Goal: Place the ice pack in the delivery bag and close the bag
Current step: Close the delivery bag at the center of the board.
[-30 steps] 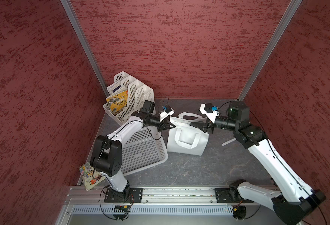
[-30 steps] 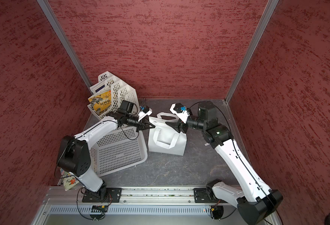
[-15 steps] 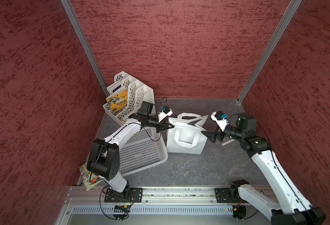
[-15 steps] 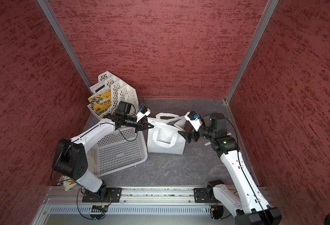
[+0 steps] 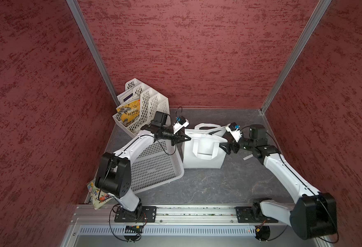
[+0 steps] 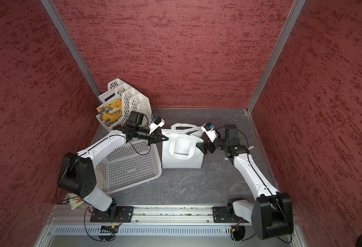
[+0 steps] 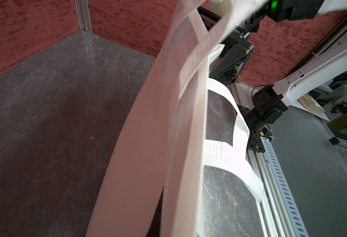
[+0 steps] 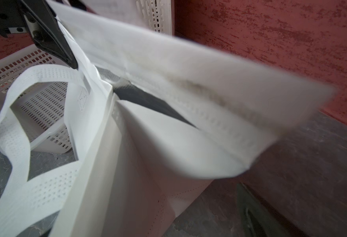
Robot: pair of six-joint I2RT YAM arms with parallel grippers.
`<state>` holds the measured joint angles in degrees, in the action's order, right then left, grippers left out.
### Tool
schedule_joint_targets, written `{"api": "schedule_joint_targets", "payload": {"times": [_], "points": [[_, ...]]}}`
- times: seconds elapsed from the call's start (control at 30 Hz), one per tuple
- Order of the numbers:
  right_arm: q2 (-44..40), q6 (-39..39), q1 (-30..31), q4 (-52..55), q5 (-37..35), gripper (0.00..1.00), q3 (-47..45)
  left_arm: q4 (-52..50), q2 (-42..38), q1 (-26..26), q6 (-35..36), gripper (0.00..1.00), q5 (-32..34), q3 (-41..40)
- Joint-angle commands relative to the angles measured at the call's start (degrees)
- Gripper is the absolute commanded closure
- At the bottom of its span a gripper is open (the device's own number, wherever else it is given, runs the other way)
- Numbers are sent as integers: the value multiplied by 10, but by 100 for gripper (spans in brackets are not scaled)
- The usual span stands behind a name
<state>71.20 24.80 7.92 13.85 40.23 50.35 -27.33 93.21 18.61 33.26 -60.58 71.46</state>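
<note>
The white delivery bag stands upright mid-floor, its mouth pulled into a narrow slit. Silvery lining shows inside. My left gripper is shut on the bag's left rim; in the right wrist view its black fingertips pinch the white fabric. Bag cloth runs up the middle of the left wrist view. My right gripper stands open against the bag's right side, just below the rim, holding nothing. The ice pack is hidden in every view.
A white perforated basket sits against the bag's left side under my left arm. A white file rack with books fills the back left corner. A colourful pouch lies front left. A tape strip lies under my right forearm.
My right gripper has come away from the bag's mouth, dropped lower beside the bag's right side and opened wide. The left gripper keeps its hold on the rim.
</note>
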Motion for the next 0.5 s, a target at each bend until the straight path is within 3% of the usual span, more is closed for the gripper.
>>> {"api": "schedule_joint_targets", "payload": {"times": [0.0, 0.13, 0.33, 0.47], "points": [[41, 29, -3, -56, 69, 2, 56, -3, 3, -2, 5, 100, -13, 2], [66, 20, -4, -63, 126, 5, 84, -5, 5, -4, 6, 100, -13, 6], [86, 36, -5, 12, 160, 38, 116, 6, 3, -8, -4, 100, -13, 0], [67, 56, -5, 40, 145, 41, 96, 9, 3, -12, -6, 100, -13, -1]]}}
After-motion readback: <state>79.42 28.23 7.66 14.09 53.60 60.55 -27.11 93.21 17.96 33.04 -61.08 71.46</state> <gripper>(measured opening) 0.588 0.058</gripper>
